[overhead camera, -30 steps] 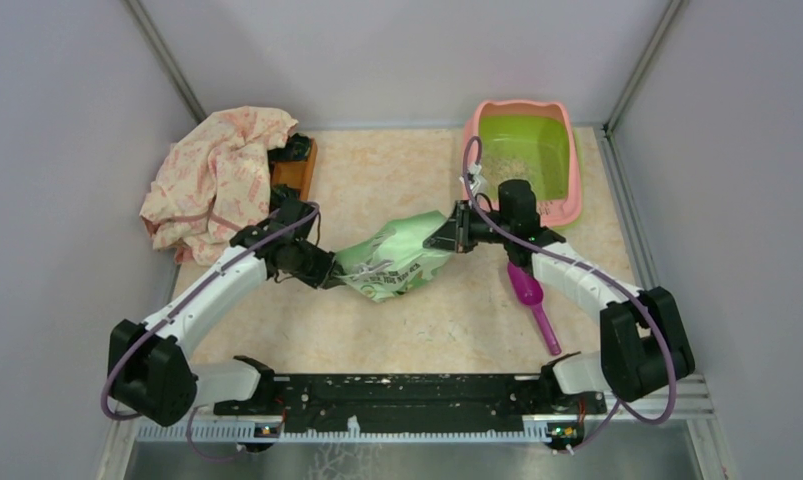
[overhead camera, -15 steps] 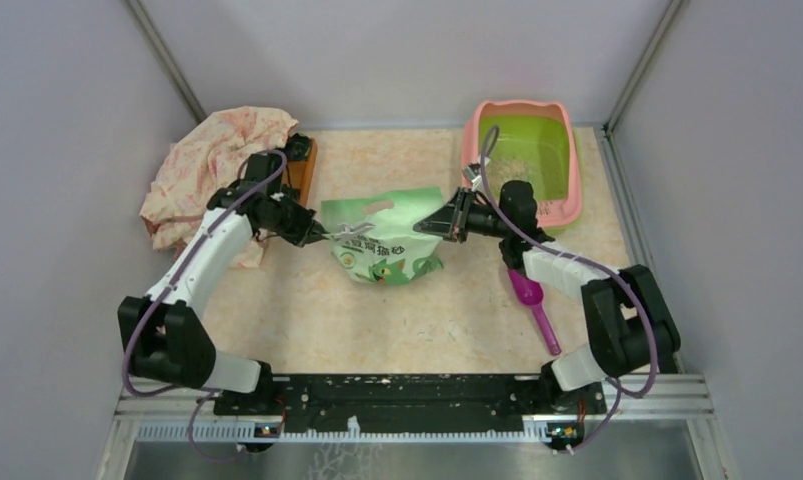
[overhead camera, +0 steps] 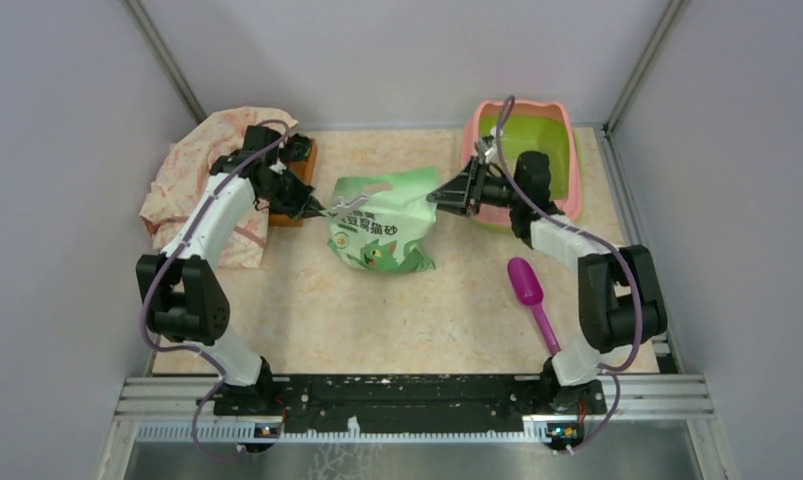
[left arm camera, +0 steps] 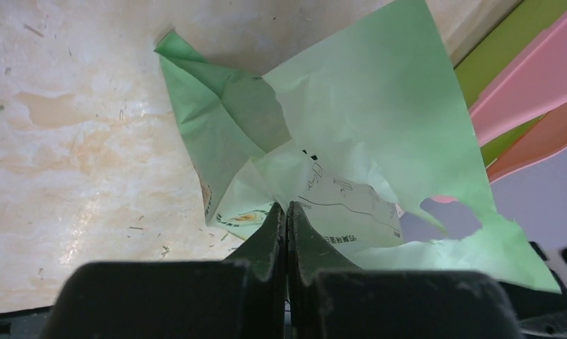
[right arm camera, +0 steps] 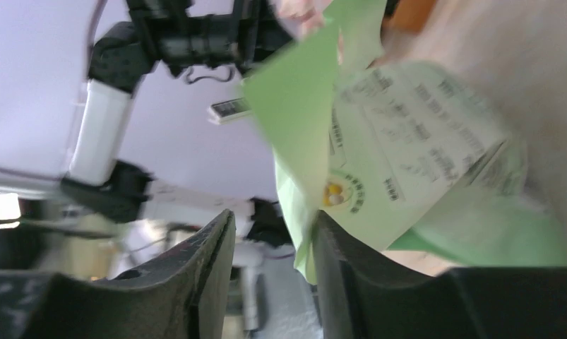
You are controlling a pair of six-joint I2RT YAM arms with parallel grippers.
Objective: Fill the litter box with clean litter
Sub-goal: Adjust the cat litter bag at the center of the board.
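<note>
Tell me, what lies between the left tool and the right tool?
The light green printed bag lies between the left tool and the right tool. The top view shows this best.

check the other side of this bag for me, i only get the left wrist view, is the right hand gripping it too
Observer: No. The right wrist view shows the right hand with its jaws apart; the edge of the bag sits in the gap, unclamped.
Operator: so only my left hand has it, where's the litter box from here
Observer: Only the left hand is shut on it. From above, the litter box sits at the far right corner, just behind the right hand.
Operator: anything loose near the bag
Observer: A purple scoop lies on the table to the bag's right, nearer the arm bases, touched by neither hand.
</note>
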